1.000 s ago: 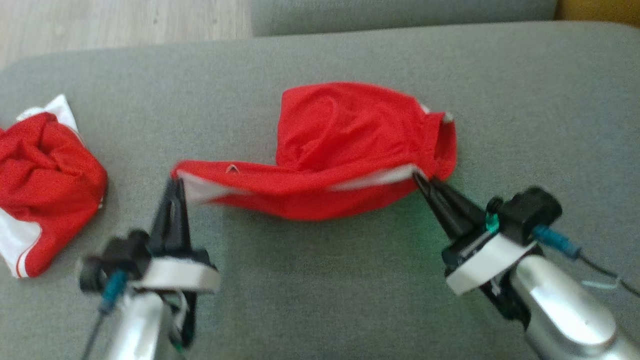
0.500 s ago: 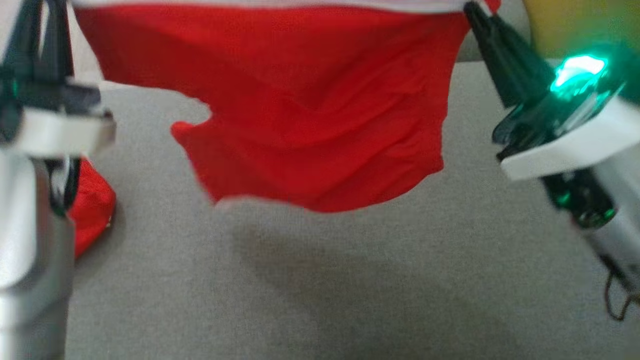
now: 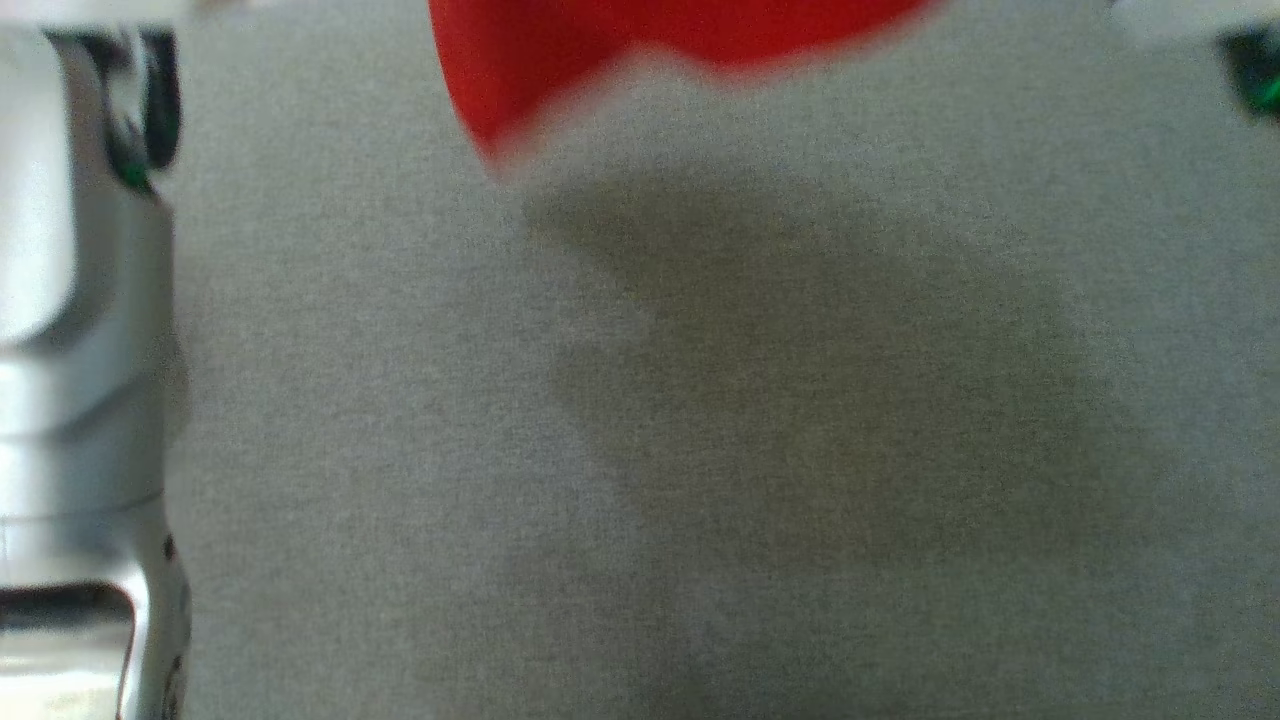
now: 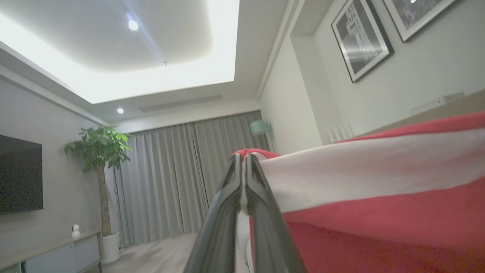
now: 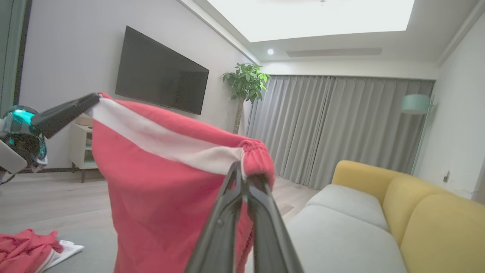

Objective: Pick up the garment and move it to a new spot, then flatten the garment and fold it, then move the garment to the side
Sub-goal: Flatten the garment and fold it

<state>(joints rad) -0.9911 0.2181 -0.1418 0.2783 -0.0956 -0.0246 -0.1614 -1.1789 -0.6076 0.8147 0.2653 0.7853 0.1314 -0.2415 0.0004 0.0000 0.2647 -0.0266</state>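
The garment [image 5: 159, 189] is red with a white band along its top edge, and it hangs stretched in the air between my two grippers. In the left wrist view my left gripper [image 4: 241, 158] is shut on one end of the white band of the garment [image 4: 379, 212]. My right gripper [image 5: 242, 168] is shut on the gathered red corner at the other end. The left gripper [image 5: 93, 100] also shows in the right wrist view, pinching the far corner. Only the blurred lower hem of the garment [image 3: 600, 40] shows in the head view, above its shadow on the grey cushion [image 3: 400, 450].
A second crumpled red and white garment [image 5: 26, 250] lies on the grey cushion at the lower left of the right wrist view. A yellow sofa back [image 5: 435, 212] and a pale seat [image 5: 341, 235] lie to the right. My left forearm [image 3: 80, 300] fills the head view's left edge.
Both grippers have risen with the garment, lifting it off the cushion. It now hangs spread between them, and its hem has climbed to the head view's top edge.
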